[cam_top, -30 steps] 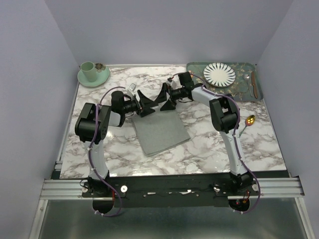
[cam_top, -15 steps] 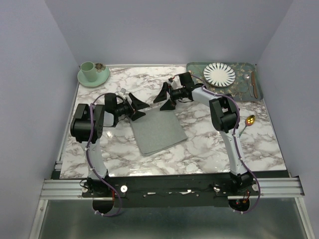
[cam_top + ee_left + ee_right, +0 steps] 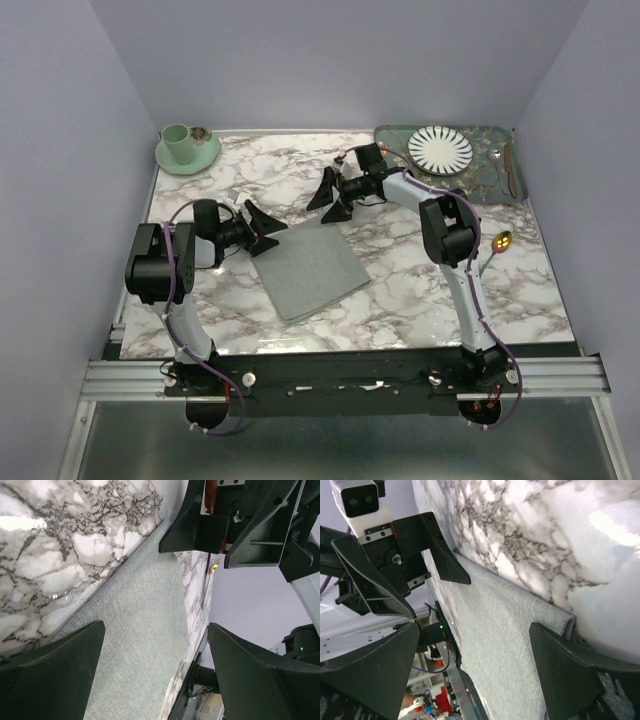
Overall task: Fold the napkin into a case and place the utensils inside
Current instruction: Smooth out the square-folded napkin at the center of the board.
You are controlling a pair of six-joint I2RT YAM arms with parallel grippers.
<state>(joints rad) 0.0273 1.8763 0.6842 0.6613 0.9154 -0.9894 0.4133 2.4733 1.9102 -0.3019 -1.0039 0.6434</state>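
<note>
The napkin (image 3: 308, 268) lies flat near the middle of the bench (image 3: 420, 290). It is plain grey cloth, matte, with a fine woven grain, folded into a skewed rectangle. My right wrist camera shows a doubled, rolled edge at one corner.

My left tool (image 3: 272, 233) is at the cloth's 10 o'clock edge with its black wedge-shaped fingers spread wide and nothing between them but cloth below. I cannot tell whether they touch it. My right tool (image 3: 328, 200) is just past the far corner, at 12 o'clock, also spread wide and empty. The two tools face each other.

The bench is glossy white marble pattern with grey-brown veins. At 3 o'clock, near the bench's right edge and well apart from the napkin, lies a slim spoon (image 3: 503, 241) with a shiny gold-orange bowl.

At 1 o'clock sits a green patterned tray (image 3: 480, 182) carrying a round white plate (image 3: 440, 148) with dark radial stripes. At 11 o'clock a pale green cup (image 3: 177, 138) stands on a matching saucer (image 3: 190, 157).
</note>
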